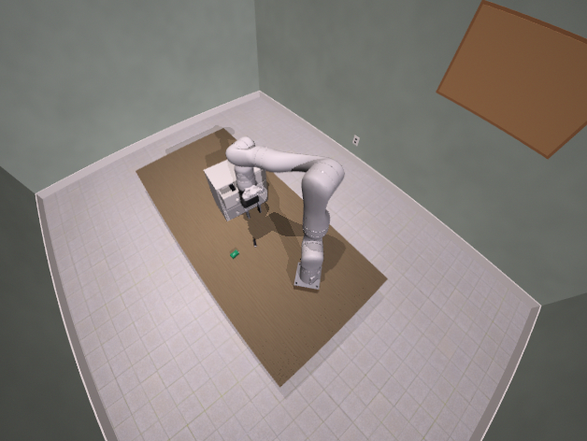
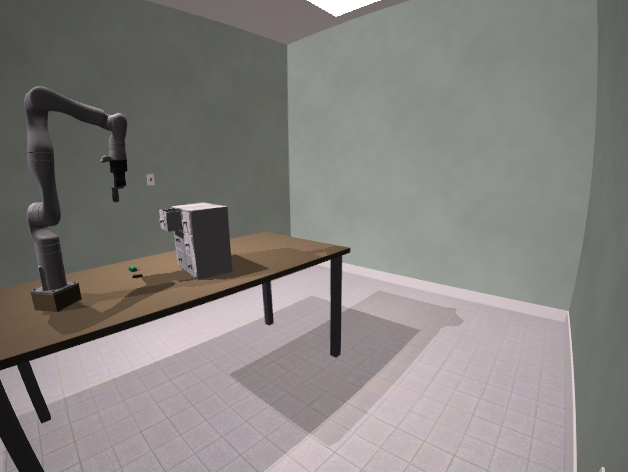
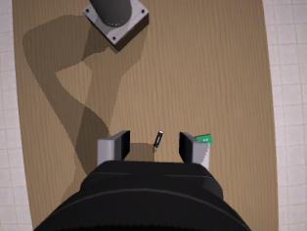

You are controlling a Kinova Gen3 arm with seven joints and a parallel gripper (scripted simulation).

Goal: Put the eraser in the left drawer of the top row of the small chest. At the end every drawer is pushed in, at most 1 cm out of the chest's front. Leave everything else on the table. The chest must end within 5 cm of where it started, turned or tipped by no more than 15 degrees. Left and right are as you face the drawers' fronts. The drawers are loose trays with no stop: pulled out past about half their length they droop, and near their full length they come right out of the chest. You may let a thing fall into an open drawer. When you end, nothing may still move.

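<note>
No readable writing | gripper (image 2: pixel 115 193) open, empty, high above brown table (image 2: pixel 284 256) | black-and-white eraser (image 2: pixel 132 267) lies on table, left of white chest (image 2: pixel 205 238); top drawer (image 2: pixel 170 219) pulled out | tiled floor, grey-green walls

Grey-green walls (image 2: pixel 431 152); pale tiled floor (image 2: pixel 406 406); brown wood counter (image 2: pixel 284 251) on dark legs; brown wall board (image 1: pixel 517 76); ceiling light (image 2: pixel 340 5).

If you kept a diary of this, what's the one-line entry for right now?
claw: open, empty, high above table | black-and-white eraser: on table | top-left drawer: pulled out
</note>
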